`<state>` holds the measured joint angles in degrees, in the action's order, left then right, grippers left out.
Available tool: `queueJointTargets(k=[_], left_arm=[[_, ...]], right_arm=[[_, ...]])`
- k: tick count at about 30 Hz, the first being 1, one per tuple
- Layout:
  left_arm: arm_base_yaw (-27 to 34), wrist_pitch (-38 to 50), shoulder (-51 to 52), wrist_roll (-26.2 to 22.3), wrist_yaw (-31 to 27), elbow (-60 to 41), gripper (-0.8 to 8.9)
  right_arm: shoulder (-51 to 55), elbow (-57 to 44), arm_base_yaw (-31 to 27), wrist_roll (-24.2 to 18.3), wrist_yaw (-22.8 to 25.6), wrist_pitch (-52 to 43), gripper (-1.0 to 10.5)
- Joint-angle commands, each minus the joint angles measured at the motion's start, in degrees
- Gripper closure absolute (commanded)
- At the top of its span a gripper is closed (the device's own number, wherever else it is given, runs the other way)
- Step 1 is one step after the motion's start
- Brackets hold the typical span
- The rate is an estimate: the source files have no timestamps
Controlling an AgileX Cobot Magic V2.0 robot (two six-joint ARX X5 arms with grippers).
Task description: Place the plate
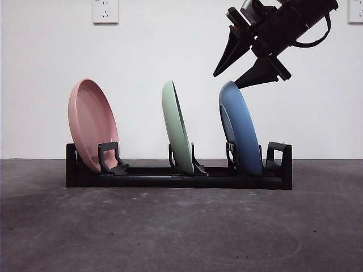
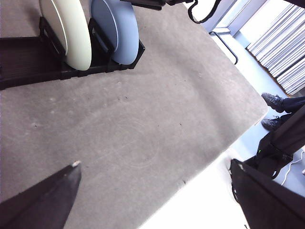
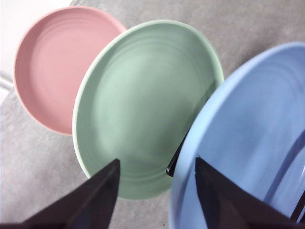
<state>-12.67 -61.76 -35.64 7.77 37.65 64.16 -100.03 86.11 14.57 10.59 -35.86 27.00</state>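
**Three plates racked, my right claw spread above the blue one**

Farthest left in the front view stands the pink plate [image 1: 92,124], tilted back in the end slot of the black rack [image 1: 170,177], its hollow face turned toward the other plates. The rack lies lengthwise on the grey tabletop [image 1: 181,226], before a white wall [image 1: 170,56] that carries a socket [image 1: 105,11].

In the middle slot stands the green plate [image 1: 178,127], nearly edge-on from the front and leaning the same way as its neighbours. From my right wrist I look down on its ridged inner face, which overlaps the pink plate behind it.

Next comes the blue plate [image 1: 240,128], seated in the slot nearest the rack's right end, its lower edge down between the black prongs. It stands by itself, leaning like the other two.

Just above its top rim hangs my right claw [image 1: 237,77], reaching in from the upper right corner of the front view. Its two black jaws are spread apart and hold nothing; the nearer tip is close over the rim, though I cannot tell whether it touches.

My left claw [image 2: 152,191] waits well away over bare tabletop near its edge, jaws wide apart and empty, with the rack's right end seen far off.
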Motion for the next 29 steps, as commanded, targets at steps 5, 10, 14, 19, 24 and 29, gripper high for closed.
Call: queueJointTargets(k=[5,10,14,19,24,29], left_arm=[[-0.2,-1.3,0.5,0.4,0.3,1.0,3.15],[-0.2,-1.7,0.6,0.4,0.3,1.0,3.15],[-0.2,-1.7,0.6,0.4,0.3,1.0,3.15],[-0.2,-1.7,0.6,0.2,0.3,1.0,3.15],[-0.2,-1.7,0.6,0.2,0.3,1.0,3.15],[-0.2,-1.6,0.6,-0.1,0.2,1.0,3.15]], right_arm=[[-1.6,1.3,0.1,3.0,1.6,0.0,8.4],[-1.6,1.3,-0.1,4.0,1.6,0.7,9.4],[-1.6,1.3,-0.1,5.1,1.5,0.6,9.4],[-0.6,1.5,-0.2,5.9,0.6,0.5,9.4],[1.7,1.5,-0.1,6.8,-0.3,0.2,9.4],[5.0,1.5,-0.1,7.1,-0.4,0.5,9.4]])
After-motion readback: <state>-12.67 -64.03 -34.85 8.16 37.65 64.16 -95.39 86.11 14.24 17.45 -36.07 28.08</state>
